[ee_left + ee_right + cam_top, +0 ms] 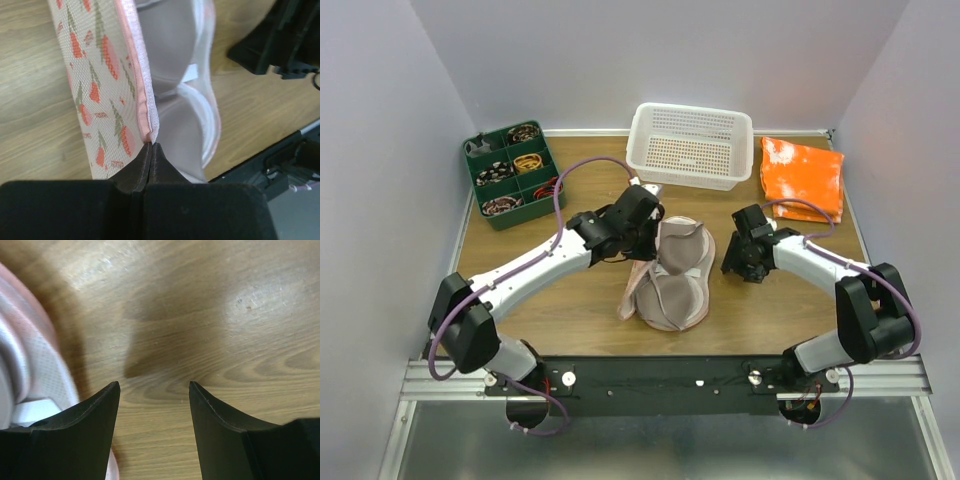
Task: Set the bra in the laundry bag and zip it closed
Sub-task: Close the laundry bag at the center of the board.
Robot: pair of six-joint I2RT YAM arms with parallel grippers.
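Note:
The pale pink laundry bag (637, 290) lies open in the middle of the table. Its fruit-print lid (95, 75) stands up on edge. The taupe bra (682, 262) lies inside the bag's lower half, both cups showing (175, 45). My left gripper (645, 238) is shut on the lid's zipper rim (151, 145) and holds it up. My right gripper (740, 266) is open and empty just above the wood, to the right of the bag. In the right wrist view (154, 387) the bag's rim (30, 355) lies left of its fingers.
A white perforated basket (690, 145) stands at the back centre. An orange-and-white folded cloth (802, 178) lies back right. A green compartment tray (510, 175) of small items sits back left. The black base rail (660, 378) runs along the near edge.

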